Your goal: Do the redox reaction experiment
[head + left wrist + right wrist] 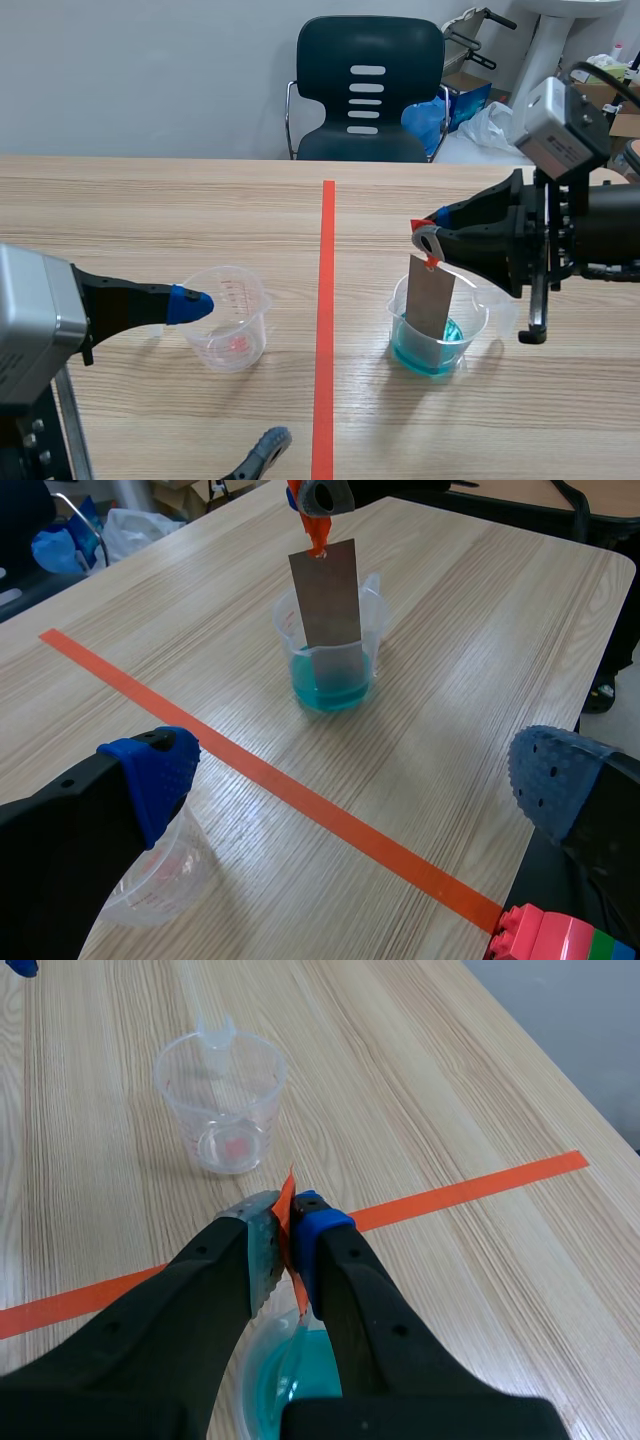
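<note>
Right gripper [428,240], held level, pinches one metal strip [430,297] upright in blue-liquid beaker [474,326]. Left gripper [355,780] is wide open beside second, clear beaker [232,318].

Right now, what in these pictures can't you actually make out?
- Scene view: the metal strip's lower end, blurred by blue liquid and the cup wall.
- Right wrist view: the strip itself, hidden under the right gripper.
- Left wrist view: coloured bricks, cut off by the edge.
- Scene view: the other cup's printed scale, too small.
</note>
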